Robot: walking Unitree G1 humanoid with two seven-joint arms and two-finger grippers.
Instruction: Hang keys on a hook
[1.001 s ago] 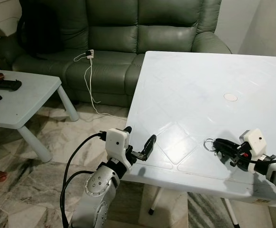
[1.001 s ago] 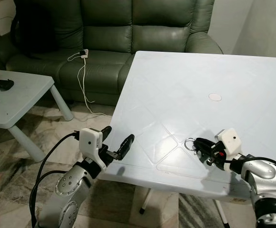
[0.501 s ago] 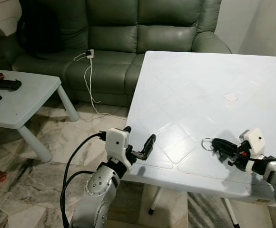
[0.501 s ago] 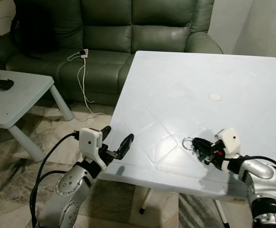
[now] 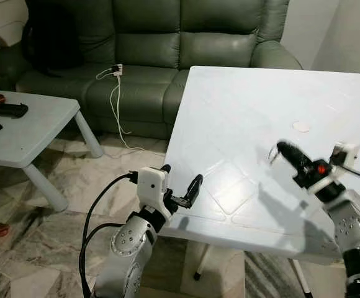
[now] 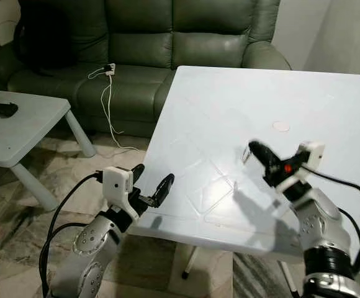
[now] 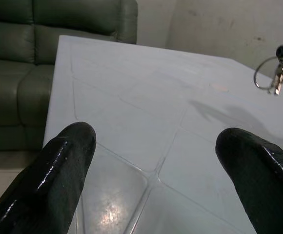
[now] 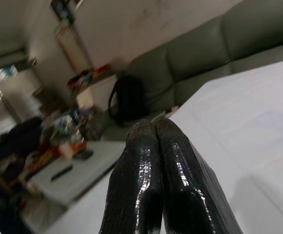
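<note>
Above the white tabletop [image 5: 242, 118], the right hand [image 5: 283, 149] is raised clear of the surface, its two black fingers [image 8: 153, 185] pressed together on the keys [image 7: 277, 78]. From the left wrist view the keys hang from the fingertip as a thin metal ring with a small key on it, off the tabletop, with the hand's shadow lying on the white surface beneath. In the head views the ring is only a faint blur at the fingertips. At the near left corner of the tabletop, the left hand [image 5: 181, 186] is held above the surface, its fingers [image 7: 63, 170] spread apart and holding nothing. Beyond the tabletop's far edge stands a green sofa [image 5: 167, 43], with a white cable [image 5: 119, 105] trailing down its front to the floor.
</note>
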